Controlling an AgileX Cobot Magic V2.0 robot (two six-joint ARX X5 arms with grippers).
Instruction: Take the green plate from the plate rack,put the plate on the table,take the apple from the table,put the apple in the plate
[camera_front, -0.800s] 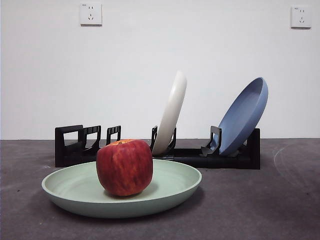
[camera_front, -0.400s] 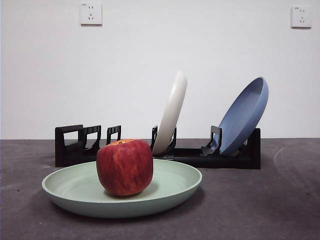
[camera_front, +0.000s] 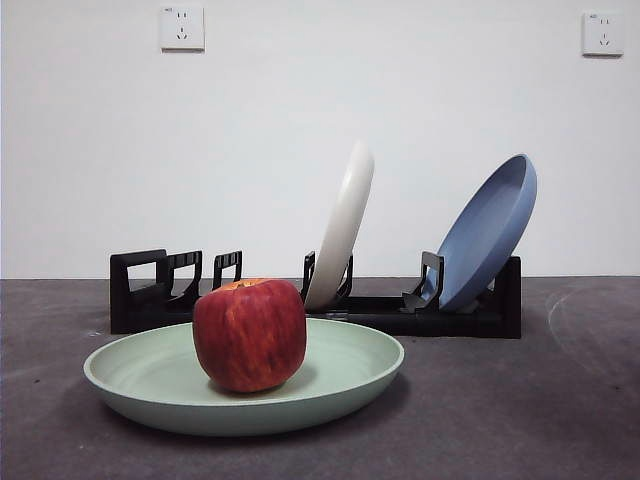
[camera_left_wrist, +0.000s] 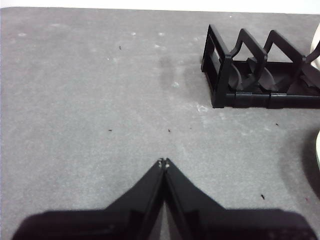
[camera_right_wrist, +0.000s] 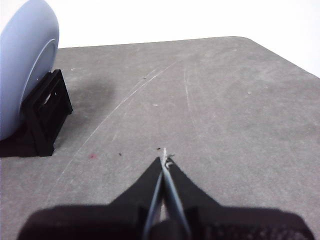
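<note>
Apple (camera_front: 249, 335): seated in green plate (camera_front: 340, 385), flat on table (camera_front: 560, 420) before plate rack (camera_front: 470, 318). Left gripper (camera_left_wrist: 163, 161), right gripper (camera_right_wrist: 163, 156): jaws together, empty, apparently parked clear. Task seemingly complete; best kept withdrawn.

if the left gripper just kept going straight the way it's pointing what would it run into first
Probably nothing but bare table. The left gripper, jaws shut, points across open grey surface; the plate rack lies off to one side of that line, though depth is hard to judge.
</note>
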